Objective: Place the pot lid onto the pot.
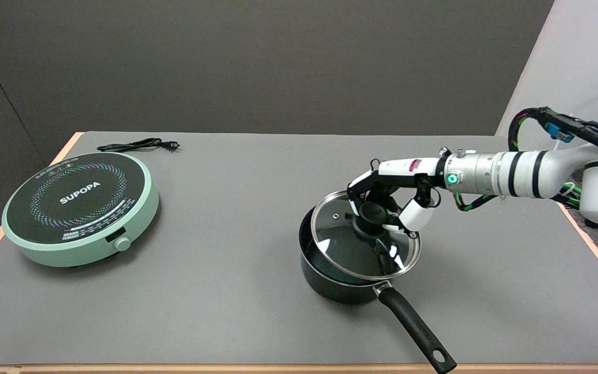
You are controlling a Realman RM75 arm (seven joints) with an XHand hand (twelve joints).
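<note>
The right hand [390, 200] reaches in from the right side of the table [236, 291], its arm stretched nearly level across the grey surface, and its fingers [364, 182] are curled down around the black knob [372, 214] at the centre of the glass pot lid [340, 244], gripping it. The lid, a clear disc with a metal rim, sits over the black pot [325, 278] but not squarely: it is tilted, with its far edge higher, and shifted a little toward the right, so a crescent of the pot's dark inside shows along the left side (whether the lid's near rim actually touches the pot's rim cannot be told from this view). The pot stands right of the table's centre, toward the near edge. Its long black handle [417, 330] runs from the pot's near right side toward the lower right, its long axis slanting diagonally, and the hanging hole at its tip lies at the table's front edge. Well apart on the left side of the table sits a round mint-green induction cooker [78, 208] marked SUPOPA, its knob facing the near side, and just behind it lies a coiled black power cord [138, 145].
</note>
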